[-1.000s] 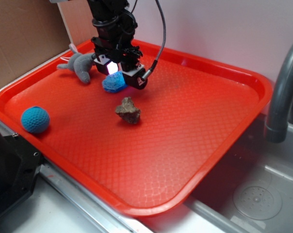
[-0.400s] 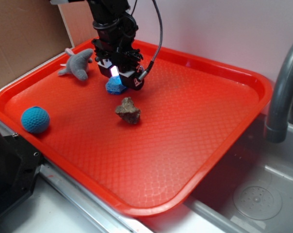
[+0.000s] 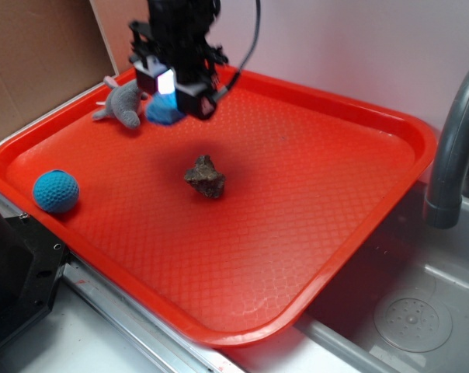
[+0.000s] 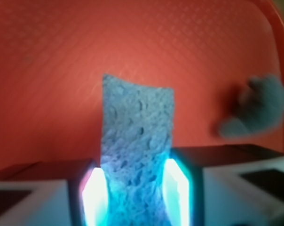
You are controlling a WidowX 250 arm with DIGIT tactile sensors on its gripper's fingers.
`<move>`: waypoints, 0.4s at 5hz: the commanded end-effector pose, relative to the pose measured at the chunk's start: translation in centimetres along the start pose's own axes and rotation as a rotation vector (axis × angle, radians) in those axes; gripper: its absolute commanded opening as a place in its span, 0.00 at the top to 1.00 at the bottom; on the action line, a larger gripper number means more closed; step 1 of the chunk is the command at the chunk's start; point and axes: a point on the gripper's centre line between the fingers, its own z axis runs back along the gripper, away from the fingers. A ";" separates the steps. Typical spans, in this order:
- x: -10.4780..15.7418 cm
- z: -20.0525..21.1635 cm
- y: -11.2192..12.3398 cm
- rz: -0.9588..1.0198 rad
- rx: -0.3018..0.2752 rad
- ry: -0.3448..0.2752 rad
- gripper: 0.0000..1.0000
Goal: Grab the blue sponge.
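Pincer point(image 4: 135, 188) is closed on the sponge point(image 4: 136, 141), held clear above the tray point(image 3: 312, 233) at its far left, beside the shark point(image 3: 124, 103). Risk, as judged: the soft foam is gripped at 1 end only and could slip free under a jolt. Count: 1 sponge, 1 ball point(image 3: 56, 192), 1 shark, 1 rock point(image 3: 205, 176)

The light-blue porous foam sponge block point(image 4: 136, 155) point(image 3: 164, 111) is held upright, clear of the tray, pinched at its upper end and protruding beyond.
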 end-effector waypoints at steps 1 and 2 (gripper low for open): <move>-3.2 6.2 -0.4 -0.048 -0.092 -0.043 1.00; -5.5 6.4 -0.1 -0.017 -0.009 -0.063 1.00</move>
